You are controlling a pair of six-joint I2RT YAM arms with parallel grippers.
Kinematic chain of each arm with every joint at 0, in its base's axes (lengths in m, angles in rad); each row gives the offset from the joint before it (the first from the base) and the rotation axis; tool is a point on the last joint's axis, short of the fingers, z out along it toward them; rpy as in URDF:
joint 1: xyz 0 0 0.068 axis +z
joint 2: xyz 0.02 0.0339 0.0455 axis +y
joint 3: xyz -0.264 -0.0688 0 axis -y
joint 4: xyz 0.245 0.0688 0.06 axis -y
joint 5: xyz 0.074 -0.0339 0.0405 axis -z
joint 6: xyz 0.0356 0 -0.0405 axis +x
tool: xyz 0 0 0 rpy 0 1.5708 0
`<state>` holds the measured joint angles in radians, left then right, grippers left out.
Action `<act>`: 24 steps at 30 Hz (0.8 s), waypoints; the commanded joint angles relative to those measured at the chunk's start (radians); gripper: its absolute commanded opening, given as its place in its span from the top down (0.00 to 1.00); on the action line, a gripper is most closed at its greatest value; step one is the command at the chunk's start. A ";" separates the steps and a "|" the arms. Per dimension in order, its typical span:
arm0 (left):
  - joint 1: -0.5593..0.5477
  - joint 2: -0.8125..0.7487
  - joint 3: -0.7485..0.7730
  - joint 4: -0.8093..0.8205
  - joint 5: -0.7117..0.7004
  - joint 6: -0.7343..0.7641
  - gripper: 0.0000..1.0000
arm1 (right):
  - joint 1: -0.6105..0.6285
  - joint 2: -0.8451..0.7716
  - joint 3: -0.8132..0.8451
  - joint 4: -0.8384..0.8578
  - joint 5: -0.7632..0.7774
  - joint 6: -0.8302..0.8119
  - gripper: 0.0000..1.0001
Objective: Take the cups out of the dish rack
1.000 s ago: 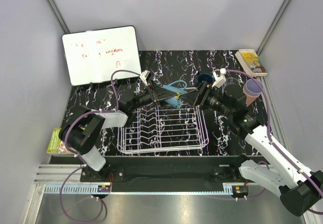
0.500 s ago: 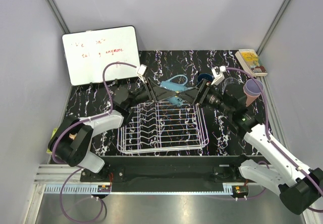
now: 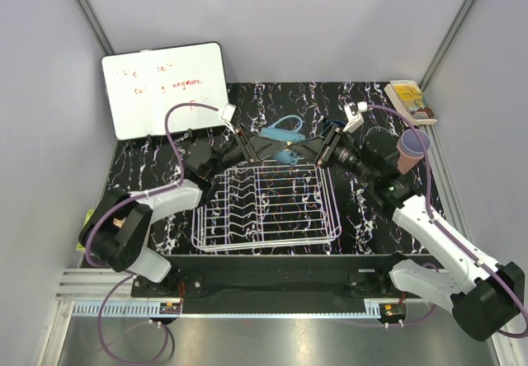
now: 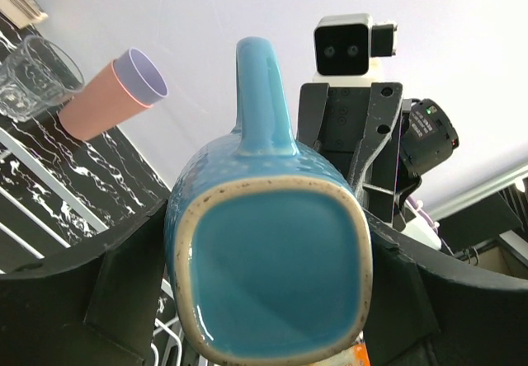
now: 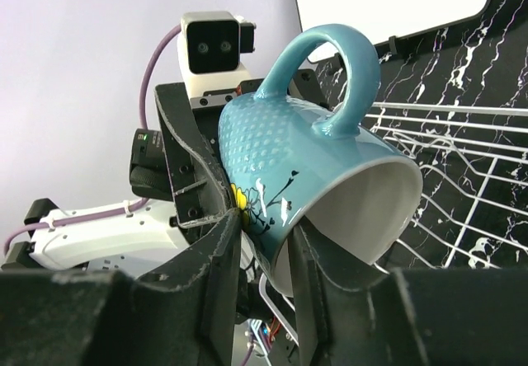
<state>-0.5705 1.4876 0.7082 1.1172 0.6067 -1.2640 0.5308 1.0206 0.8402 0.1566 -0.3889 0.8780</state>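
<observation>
A light teal-blue mug (image 3: 280,132) with a handle hangs in the air above the far edge of the white wire dish rack (image 3: 264,209). My left gripper (image 3: 250,146) is shut on its body near the base (image 4: 268,275). My right gripper (image 3: 316,147) is shut on its rim wall (image 5: 330,193), one finger inside and one outside. A salmon pink cup (image 3: 408,153) with a lavender cup nested in it lies at the right; it also shows in the left wrist view (image 4: 107,98). A clear glass (image 4: 37,73) stands beside it.
A whiteboard (image 3: 165,90) leans at the back left. A book (image 3: 410,100) lies at the back right corner. A green item (image 3: 89,227) sits off the table's left edge. Grey walls close in both sides.
The mug has risen and moved toward the far side, held between both grippers. The left arm has swung back and stretched out; the right arm has followed.
</observation>
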 commanded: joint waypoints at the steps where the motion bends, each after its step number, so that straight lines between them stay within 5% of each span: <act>1: -0.123 0.005 0.063 0.133 0.119 0.046 1.00 | 0.018 0.068 0.004 0.115 -0.019 0.030 0.68; 4: -0.137 0.017 0.068 0.132 0.120 0.048 1.00 | 0.018 0.076 -0.003 0.139 -0.024 0.038 0.73; 16: -0.141 -0.003 0.040 0.112 0.113 0.072 1.00 | 0.018 -0.005 -0.029 0.141 0.021 0.038 0.33; 24: -0.141 0.002 0.034 0.118 0.102 0.069 1.00 | 0.017 -0.073 -0.039 0.161 0.038 0.042 0.31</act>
<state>-0.6117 1.5082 0.7120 1.1912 0.5442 -1.2743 0.5133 0.9592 0.7868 0.1886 -0.3496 0.9020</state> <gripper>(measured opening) 0.788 0.681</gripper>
